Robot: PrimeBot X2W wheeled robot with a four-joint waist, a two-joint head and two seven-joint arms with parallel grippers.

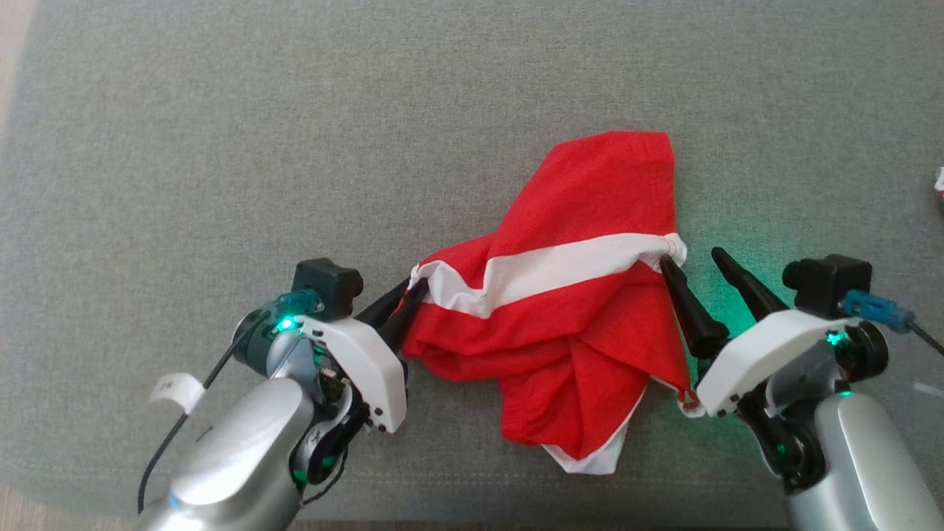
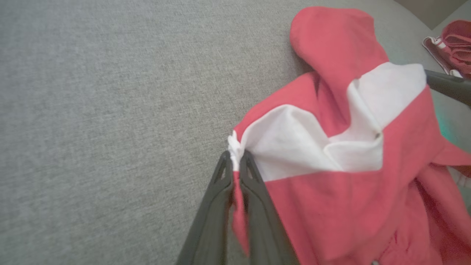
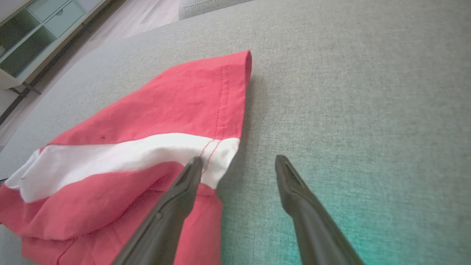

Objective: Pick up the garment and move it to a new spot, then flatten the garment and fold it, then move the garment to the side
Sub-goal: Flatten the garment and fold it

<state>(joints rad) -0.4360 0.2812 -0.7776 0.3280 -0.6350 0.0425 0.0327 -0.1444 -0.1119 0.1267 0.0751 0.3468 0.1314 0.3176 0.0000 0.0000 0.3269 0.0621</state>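
Left gripper [image 1: 409,291] [image 2: 235,158] clamps the left end of the white band on a red garment [image 1: 582,324] [image 2: 331,191] [image 3: 165,103], its two dark fingers pressed together with the cloth bunched between them. The garment lies crumpled near the middle of a grey fabric surface [image 1: 221,147], between the two arms, with one red panel reaching toward the far side and white trim showing at its near edge. Right gripper [image 1: 693,259] [image 3: 238,160] stands open at the band's right end. Its left finger lies against the white cloth there, while its right finger rests apart over bare grey fabric. A green glow falls on the surface beside it. At the far right, in the left wrist view, a second red-and-white cloth [image 2: 454,40] lies well apart from the garment.
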